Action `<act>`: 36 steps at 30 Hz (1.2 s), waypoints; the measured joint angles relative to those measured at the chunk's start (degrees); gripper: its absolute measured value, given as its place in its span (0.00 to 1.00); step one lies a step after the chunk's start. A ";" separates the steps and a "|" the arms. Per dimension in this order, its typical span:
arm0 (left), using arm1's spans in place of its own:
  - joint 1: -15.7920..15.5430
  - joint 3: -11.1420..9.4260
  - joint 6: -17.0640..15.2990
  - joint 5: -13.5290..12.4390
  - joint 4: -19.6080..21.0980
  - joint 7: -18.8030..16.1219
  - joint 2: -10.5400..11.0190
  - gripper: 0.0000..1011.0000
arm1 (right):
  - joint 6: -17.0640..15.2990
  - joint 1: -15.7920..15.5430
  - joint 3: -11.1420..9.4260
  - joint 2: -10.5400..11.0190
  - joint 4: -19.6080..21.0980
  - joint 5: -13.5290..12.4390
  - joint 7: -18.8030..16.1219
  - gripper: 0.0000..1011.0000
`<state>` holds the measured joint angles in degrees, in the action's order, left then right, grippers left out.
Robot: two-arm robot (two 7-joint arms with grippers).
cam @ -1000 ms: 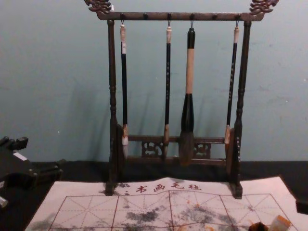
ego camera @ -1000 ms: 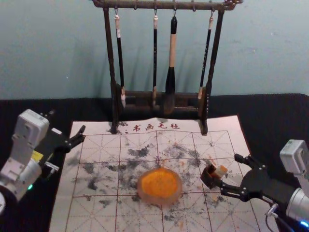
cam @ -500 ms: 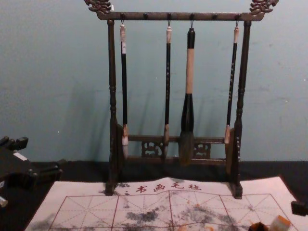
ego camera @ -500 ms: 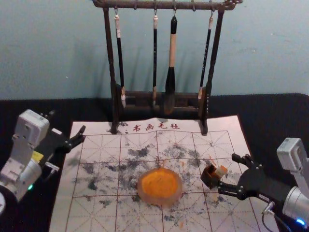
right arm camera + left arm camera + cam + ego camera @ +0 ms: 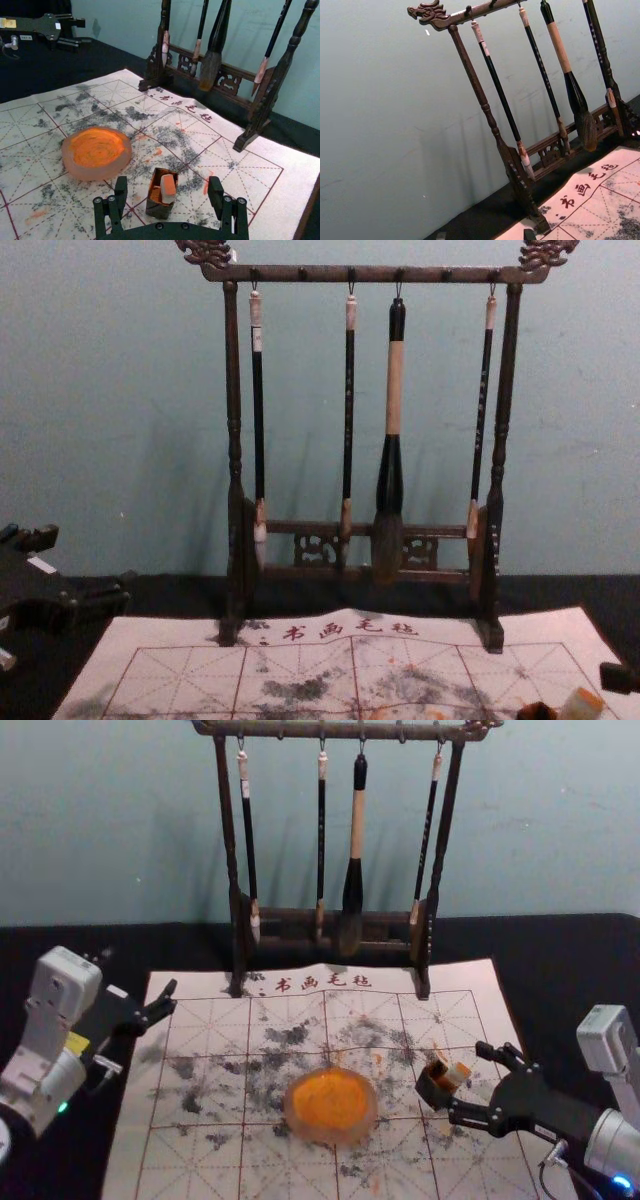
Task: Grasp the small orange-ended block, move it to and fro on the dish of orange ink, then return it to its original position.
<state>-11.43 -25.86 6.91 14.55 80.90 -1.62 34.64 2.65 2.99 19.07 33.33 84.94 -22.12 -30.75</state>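
Gaping near the block [image 5: 456, 1076], the right tool [image 5: 467, 1080] overhangs felt [image 5: 195, 1160] marked “书画毛毡”, left tool [image 5: 139, 972] spread, far left.

We find the head view looking forward and down over the calligraphy mat [image 5: 205, 1015] and ink dish [image 5: 330, 1108]. The chest view, set lower, faces the brush rack [image 5: 290, 730] nearly level. The left wrist view meets rack and wall [image 5: 380, 125] at a tilt; the right wrist view looks across the mat, close above. We note the rack common to all four, the dish to head and right wrist.
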 joint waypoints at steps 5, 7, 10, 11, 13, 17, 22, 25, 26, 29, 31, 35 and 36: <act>0.00 0.00 0.00 0.00 0.00 0.00 0.00 0.99 | -0.16 0.04 -0.01 -0.04 -0.14 -0.30 -0.31 0.99; 0.00 0.00 0.00 0.00 0.00 0.00 0.00 0.99 | -0.17 0.03 -0.04 -0.04 -0.16 -0.37 -0.34 0.99; 0.00 0.00 0.00 0.00 0.00 0.00 0.00 0.99 | -0.22 0.00 -0.12 -0.06 -0.18 -0.51 -0.34 0.99; 0.00 0.00 0.00 0.00 0.00 0.00 0.00 0.99 | -0.22 0.00 -0.12 -0.06 -0.18 -0.51 -0.35 0.99; 0.00 0.00 0.00 0.00 0.00 0.00 0.00 0.99 | -0.22 0.00 -0.12 -0.06 -0.18 -0.51 -0.35 0.99; 0.00 0.00 0.00 0.00 0.00 0.00 0.00 0.99 | -0.22 0.01 -0.12 -0.05 -0.18 -0.51 -0.34 0.99; 0.00 0.00 0.00 0.00 0.00 0.00 0.00 0.99 | -0.22 0.02 -0.12 -0.03 -0.19 -0.50 -0.34 0.99; 0.00 0.00 0.00 0.00 0.00 0.00 0.00 0.99 | -0.22 0.02 -0.10 -0.02 -0.18 -0.49 -0.32 0.99; 0.00 0.00 0.00 0.00 0.00 0.00 0.00 0.99 | -0.22 0.03 -0.10 -0.02 -0.18 -0.49 -0.32 0.98; 0.00 0.00 0.00 0.00 0.00 0.00 0.00 0.99 | -0.21 0.03 -0.08 -0.02 -0.18 -0.48 -0.30 0.92; 0.00 0.00 0.00 0.00 0.00 0.00 0.00 0.99 | -0.20 0.03 -0.07 -0.02 -0.18 -0.47 -0.30 0.89; 0.00 0.00 0.00 0.00 0.00 0.00 0.00 0.99 | -0.19 0.03 -0.07 -0.02 -0.18 -0.46 -0.29 0.78; 0.00 0.00 0.00 0.00 0.00 0.00 0.00 0.99 | -0.18 0.03 -0.07 -0.02 -0.18 -0.46 -0.29 0.74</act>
<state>-11.43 -25.86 6.91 14.55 80.90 -1.62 34.64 2.47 3.02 19.00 33.31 84.76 -22.57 -31.04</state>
